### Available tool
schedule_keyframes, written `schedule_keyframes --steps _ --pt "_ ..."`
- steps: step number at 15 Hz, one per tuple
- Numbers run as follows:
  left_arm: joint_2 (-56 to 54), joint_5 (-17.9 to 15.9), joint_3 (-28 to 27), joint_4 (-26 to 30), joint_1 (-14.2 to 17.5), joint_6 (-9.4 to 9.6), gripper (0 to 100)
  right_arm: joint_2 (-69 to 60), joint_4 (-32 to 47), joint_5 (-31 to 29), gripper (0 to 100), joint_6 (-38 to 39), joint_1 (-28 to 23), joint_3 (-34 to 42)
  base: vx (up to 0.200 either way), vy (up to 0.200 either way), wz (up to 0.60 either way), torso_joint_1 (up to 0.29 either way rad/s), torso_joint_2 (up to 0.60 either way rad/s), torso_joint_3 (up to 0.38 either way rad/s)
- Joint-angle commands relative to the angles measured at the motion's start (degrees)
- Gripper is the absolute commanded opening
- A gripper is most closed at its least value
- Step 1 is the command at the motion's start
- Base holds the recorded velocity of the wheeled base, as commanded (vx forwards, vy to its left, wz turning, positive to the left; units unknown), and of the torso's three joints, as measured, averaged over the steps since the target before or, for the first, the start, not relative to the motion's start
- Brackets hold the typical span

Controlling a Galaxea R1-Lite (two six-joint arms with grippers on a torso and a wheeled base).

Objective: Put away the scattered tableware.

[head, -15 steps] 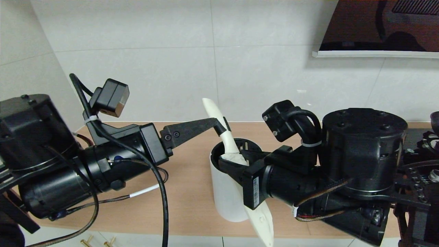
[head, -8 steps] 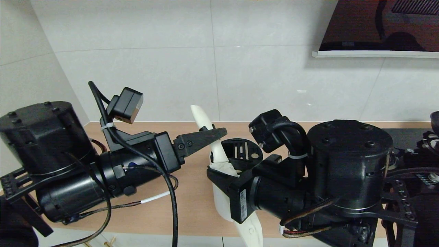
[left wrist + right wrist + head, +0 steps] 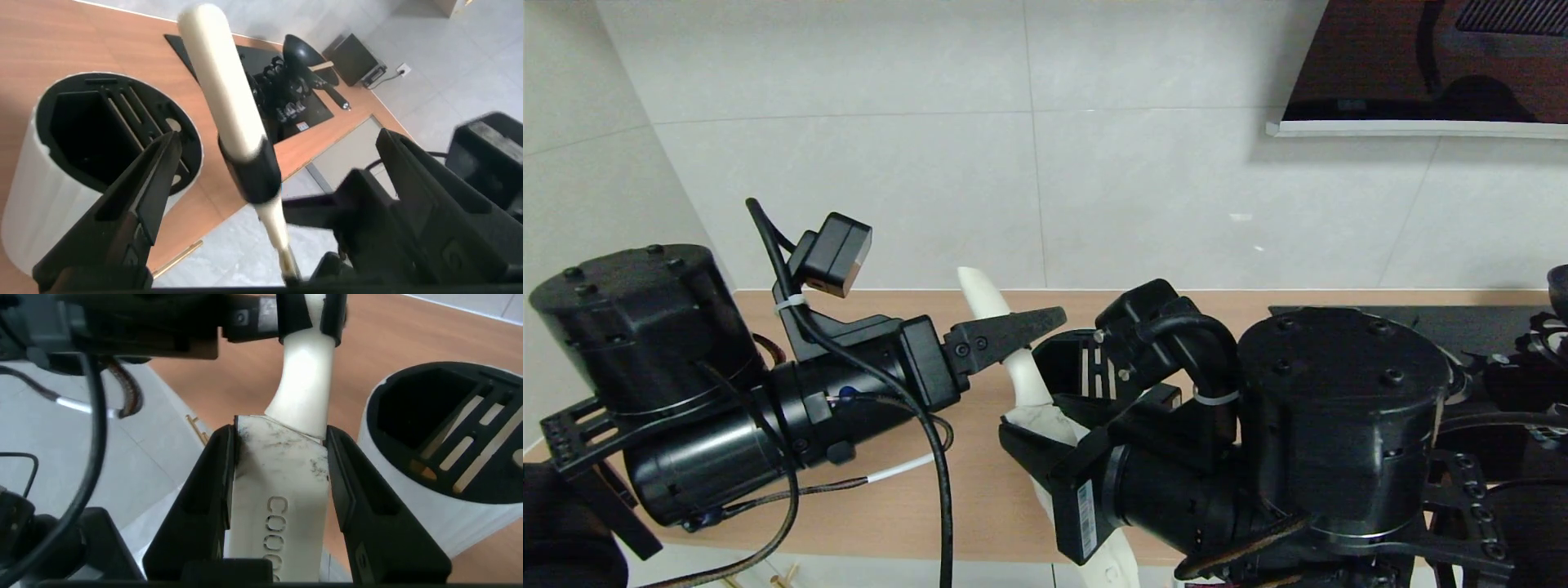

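A white sheathed knife is held over the wooden counter (image 3: 980, 490), just left of a white utensil holder (image 3: 1094, 359) with a black slotted insert. My right gripper (image 3: 1045, 433) is shut on the knife's wide sheath (image 3: 282, 482), one finger on each edge. My left gripper (image 3: 1045, 320) is open. In the left wrist view its fingers (image 3: 147, 204) stand well apart on either side of the handle (image 3: 221, 82), which carries a black band. The holder (image 3: 106, 147) stands upright beside the handle. In the right wrist view the holder (image 3: 441, 449) is next to the blade.
A dark cooktop (image 3: 1421, 314) lies on the counter to the right, with a black utensil (image 3: 298, 53) on it. A range hood (image 3: 1421, 65) hangs at the upper right. A tiled wall closes the back. The counter's front edge runs just below the grippers.
The right gripper has carried the knife left and lower, away from the holder's mouth. The left arm has shifted right and lower, so the handle now crosses farther back along its finger.
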Motion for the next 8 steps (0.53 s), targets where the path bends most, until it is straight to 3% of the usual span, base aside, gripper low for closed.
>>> schedule_keyframes --steps 1,2,3,8 --pt "-0.08 -0.01 0.00 -0.02 0.02 -0.03 100 0.11 0.00 0.01 0 -0.01 0.29 0.02 0.000 0.000 0.00 0.000 0.00 0.000" --pt "-0.08 -0.01 0.00 -0.02 0.02 -0.03 100 0.11 0.00 0.01 0 -0.01 0.29 0.02 0.000 0.000 0.00 0.000 0.00 0.000" --pt "0.01 -0.01 0.00 -0.02 0.02 -0.03 0 0.11 0.00 0.01 0 -0.01 0.64 0.11 0.000 0.000 0.00 0.000 0.00 0.000" --pt "0.36 -0.01 -0.09 -0.02 0.02 -0.03 0 -0.24 -0.44 0.01 0 0.08 1.08 0.28 0.000 0.000 0.00 0.000 0.00 0.000"
